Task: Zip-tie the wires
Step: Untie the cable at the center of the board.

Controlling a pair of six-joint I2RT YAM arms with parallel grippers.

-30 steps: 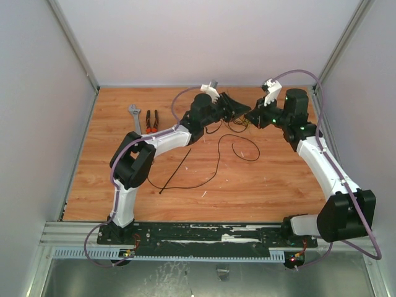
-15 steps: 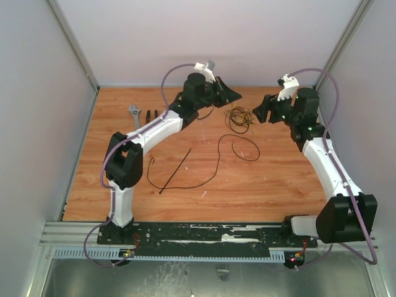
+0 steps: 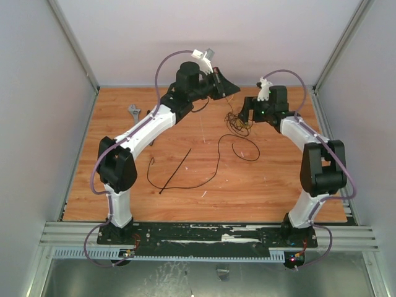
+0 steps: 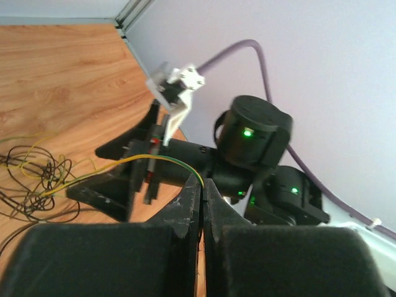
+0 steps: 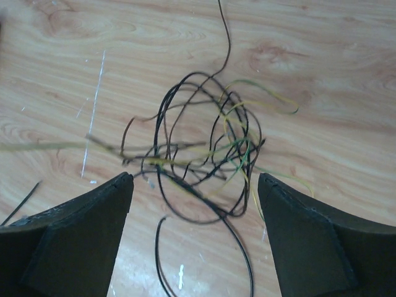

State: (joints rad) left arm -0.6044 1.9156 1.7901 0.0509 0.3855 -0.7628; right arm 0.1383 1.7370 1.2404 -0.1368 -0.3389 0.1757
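**Item 1, wires** (image 3: 239, 119): loose tangle, black + olive-yellow strands, on table (image 3: 278, 179) nr far edge, right of ctr. Longer black loops lie closer to ctr.

**Item 2, zip tie** (image 3: 175, 171): straight black strip, flat on surface, left of ctr, closer to near edge than the tangle. Long axis diagonal, far-right to near-left. Well apart from both grippers, untouched.

**Item 3, left gripper** (image 4: 202, 185): raised nr far edge, just left of tangle. Jaws together, pinching one yellow-green strand that runs back down to the tangle.

**Item 4, right gripper** (image 5: 195, 179): jaws wide apart, nothing in them. Tangle sits straight ahead btwn the fingers, on the wood below.

**Item 5, wrench** (image 3: 134, 111): toward far-left corner, idle.

**Note (est.):** wires look not yet bundled. Next move prob. turns on the right gripper closing on the tangle directly in front of it. The zip tie lies on the left arm's side, but that arm is occupied.
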